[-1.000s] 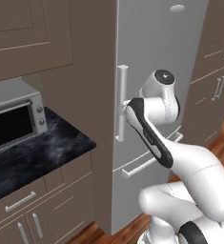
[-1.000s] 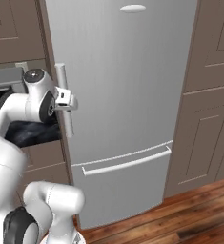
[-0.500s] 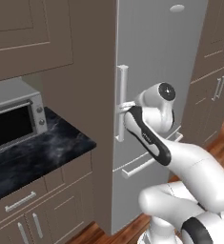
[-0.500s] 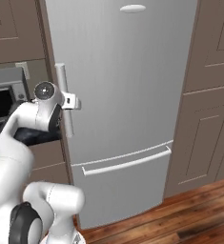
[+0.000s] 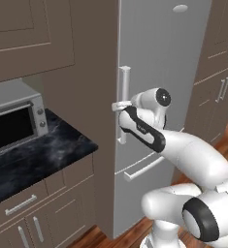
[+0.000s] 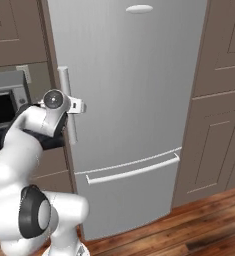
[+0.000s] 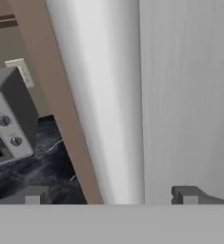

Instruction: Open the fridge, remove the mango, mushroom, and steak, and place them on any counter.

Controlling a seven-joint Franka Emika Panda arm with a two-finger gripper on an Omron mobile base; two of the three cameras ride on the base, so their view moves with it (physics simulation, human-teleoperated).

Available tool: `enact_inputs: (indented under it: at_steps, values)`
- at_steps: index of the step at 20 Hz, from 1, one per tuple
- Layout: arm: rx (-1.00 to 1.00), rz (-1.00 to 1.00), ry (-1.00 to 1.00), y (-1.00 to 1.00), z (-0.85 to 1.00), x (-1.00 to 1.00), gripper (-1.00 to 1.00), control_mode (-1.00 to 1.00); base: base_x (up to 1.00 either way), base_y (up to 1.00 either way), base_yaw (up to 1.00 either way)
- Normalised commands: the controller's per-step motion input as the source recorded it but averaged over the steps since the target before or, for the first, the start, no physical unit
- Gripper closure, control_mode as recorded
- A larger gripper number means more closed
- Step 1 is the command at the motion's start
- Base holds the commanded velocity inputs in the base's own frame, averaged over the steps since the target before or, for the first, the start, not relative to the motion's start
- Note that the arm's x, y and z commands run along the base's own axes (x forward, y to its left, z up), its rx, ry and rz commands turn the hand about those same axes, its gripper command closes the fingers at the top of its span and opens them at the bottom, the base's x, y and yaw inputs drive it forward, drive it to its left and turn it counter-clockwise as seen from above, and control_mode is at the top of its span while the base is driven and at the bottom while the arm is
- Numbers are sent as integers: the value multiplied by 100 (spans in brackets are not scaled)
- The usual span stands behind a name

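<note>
One tall light-grey fridge [image 6: 139,100] stands shut, its inside hidden. One white robot gripper [image 7: 111,195], fingers spread wide, straddles its long bar handle [image 6: 68,105].

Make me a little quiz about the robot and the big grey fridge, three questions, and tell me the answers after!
1. True or false: the fridge door is shut.
2. What is the gripper placed around? A) the microwave B) the fridge's tall bar handle C) the lower drawer handle
3. Fill in: the gripper's fingers stand ____, one on each side of the handle.

Key:
1. True; no gap shows and none of the food inside can be seen.
2. B; it sits at the handle's middle height.
3. Open; they have not closed on the handle.
</note>
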Motion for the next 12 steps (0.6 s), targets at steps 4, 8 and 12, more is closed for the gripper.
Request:
enact_inputs:
  at_steps: [4,8,12]
  values:
    - [0,0,-5,0,-1,40,-100,-100,0,0,0]
    - [0,0,-3,3,-11,57,-100,-100,0,0,0]
    - [0,0,0,16,-21,65,100,-100,0,0,0]
